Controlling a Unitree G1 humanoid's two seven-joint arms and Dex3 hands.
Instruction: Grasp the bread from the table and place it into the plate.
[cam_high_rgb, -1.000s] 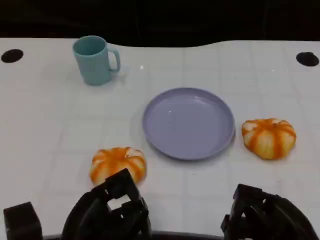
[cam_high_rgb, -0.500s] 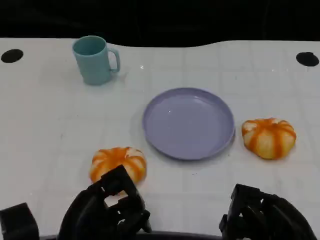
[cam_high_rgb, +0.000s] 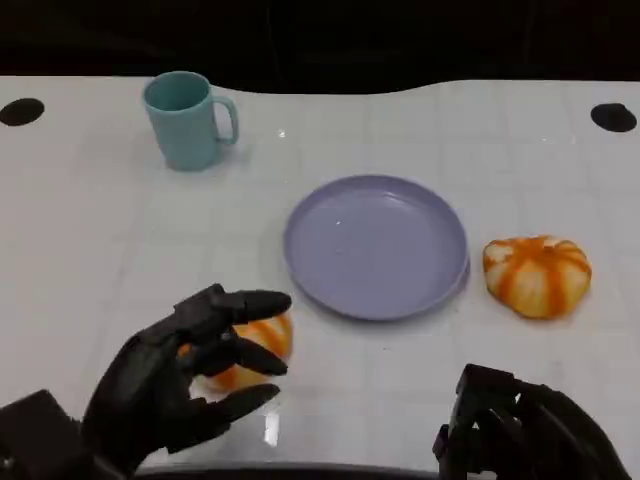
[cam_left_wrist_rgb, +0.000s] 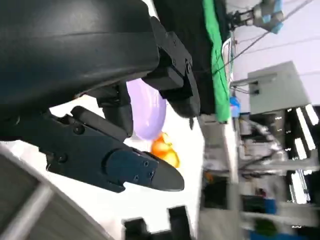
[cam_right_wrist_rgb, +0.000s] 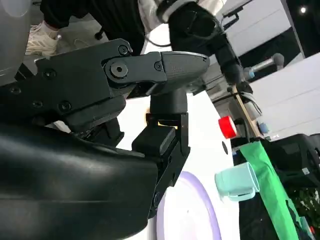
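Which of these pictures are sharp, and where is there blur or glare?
Head view: sharp, with small glints on the plate and on the table near the left hand. Left wrist view: background smeared. Right wrist view: the near black shell is soft, the cup clearer.

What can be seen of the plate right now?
The plate is round, shallow and pale lavender, with a raised rim and a smooth, faintly glossy surface like plastic. It lies flat on the white table, near the middle, and holds nothing. Neither bread touches it, and no hand is on it.
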